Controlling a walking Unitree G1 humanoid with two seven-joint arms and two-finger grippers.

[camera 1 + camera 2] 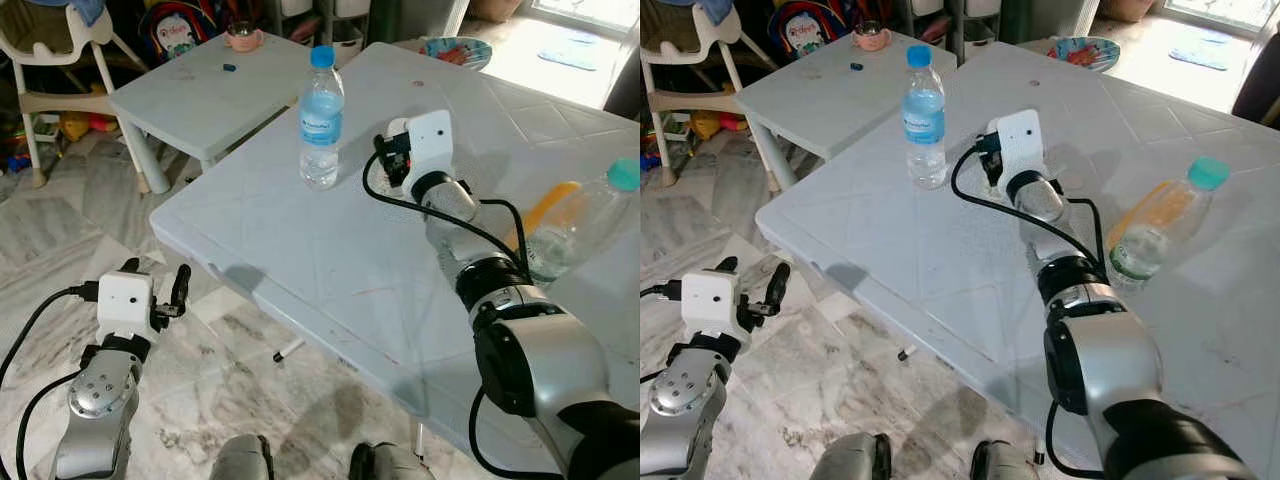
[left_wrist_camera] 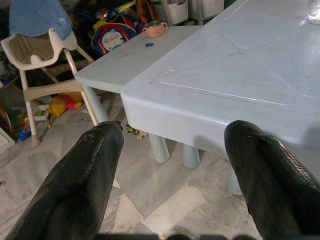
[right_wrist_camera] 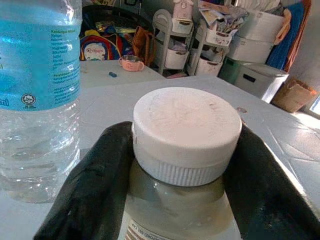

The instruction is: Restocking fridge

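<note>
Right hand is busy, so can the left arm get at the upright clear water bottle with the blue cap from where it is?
Probably not. The left hand hangs open beside the white plastic table, off its near corner, and the blue-capped clear water bottle stands well in from that edge.

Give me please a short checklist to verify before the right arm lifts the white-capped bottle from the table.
1. Right gripper fingers on both sides of the white-capped bottle, just under the cap: ok.
2. Grip firm enough to lift: cannot tell.
3. Water bottle stands upright, very near the gripper; may be knocked: not ok.
4. Green-capped bottle lies beside the right forearm, not in the lift path: ok.
5. Left gripper open, beside the table, holding nothing: ok.
</note>
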